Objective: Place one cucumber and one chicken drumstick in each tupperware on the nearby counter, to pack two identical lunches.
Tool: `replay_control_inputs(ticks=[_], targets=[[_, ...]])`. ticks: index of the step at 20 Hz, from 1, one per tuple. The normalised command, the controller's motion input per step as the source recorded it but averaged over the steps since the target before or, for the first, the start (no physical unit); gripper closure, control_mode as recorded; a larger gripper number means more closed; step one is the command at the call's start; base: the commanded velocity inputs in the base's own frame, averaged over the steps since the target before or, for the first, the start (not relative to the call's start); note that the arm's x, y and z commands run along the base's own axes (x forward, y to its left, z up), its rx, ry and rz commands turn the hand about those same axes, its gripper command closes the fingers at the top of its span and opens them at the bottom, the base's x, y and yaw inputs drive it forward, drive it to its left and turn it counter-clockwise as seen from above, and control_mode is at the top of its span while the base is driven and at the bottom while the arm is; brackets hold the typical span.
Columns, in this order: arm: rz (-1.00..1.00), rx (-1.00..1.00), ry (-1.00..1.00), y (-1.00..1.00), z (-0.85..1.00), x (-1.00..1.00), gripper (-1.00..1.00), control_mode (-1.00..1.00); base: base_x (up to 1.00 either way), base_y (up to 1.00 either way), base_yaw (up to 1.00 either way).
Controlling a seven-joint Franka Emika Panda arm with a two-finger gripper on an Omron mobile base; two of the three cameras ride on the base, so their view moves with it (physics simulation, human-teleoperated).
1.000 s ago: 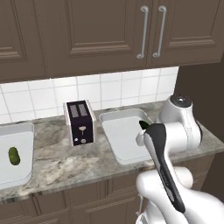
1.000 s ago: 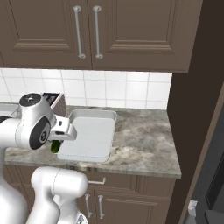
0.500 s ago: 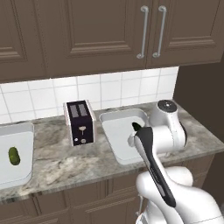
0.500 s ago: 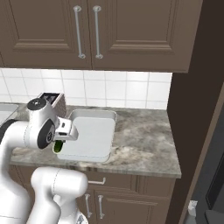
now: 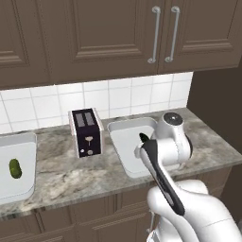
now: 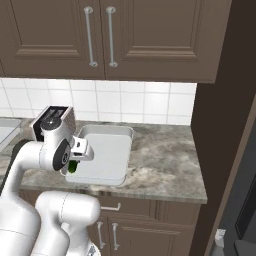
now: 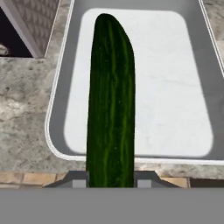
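Far left on the counter [image 5: 71,175]: left tupperware [image 5: 26,186] already holding the short, lighter green cucumber [image 5: 15,168]; no drumstick visible in the part of it in frame, so judged half packed at best. Next along: black toaster [image 5: 86,132], standing between the two trays. Right of that: second tupperware [image 5: 124,146], floor bare and pale in the hand view, nothing packed in it yet. Above its near rim: gripper [image 7: 112,178], fingers [image 7: 76,180] clamped on the long dark green cucumber [image 7: 110,100], held out over the tray's near edge, pointing across it. Not yet set down, as far as can be judged; tip well inside the rim's outline.

Progress, as a judgement: one cucumber placed, a second about to be placed, so the cucumber half nearly done. Left to do: lowering and releasing this cucumber into the right tray, then fetching two drumsticks, one per tray. No drumstick anywhere on the counter here.
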Motion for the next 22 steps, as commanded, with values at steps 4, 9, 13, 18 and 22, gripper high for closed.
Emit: replay_control_inputs(ticks=[4, 9, 13, 18, 22], targets=[[0.00, 0.00, 0.00, 0.00, -0.26, 0.37, 1.00, -1.00, 0.00, 0.00, 0.00], [0.00, 0.00, 0.00, 0.01, -0.26, 0.37, 1.00, -1.00, 0.00, 0.00, 0.00], [0.00, 0.00, 0.00, 0.03, -0.29, 0.40, 1.00, -1.00, 0.00, 0.00, 0.00], [0.00, 0.00, 0.00, 0.02, -0.28, 0.38, 1.00, -1.00, 0.00, 0.00, 0.00], [0.00, 0.00, 0.00, 0.01, -0.29, 0.31, 1.00, -1.00, 0.00, 0.00, 0.00]])
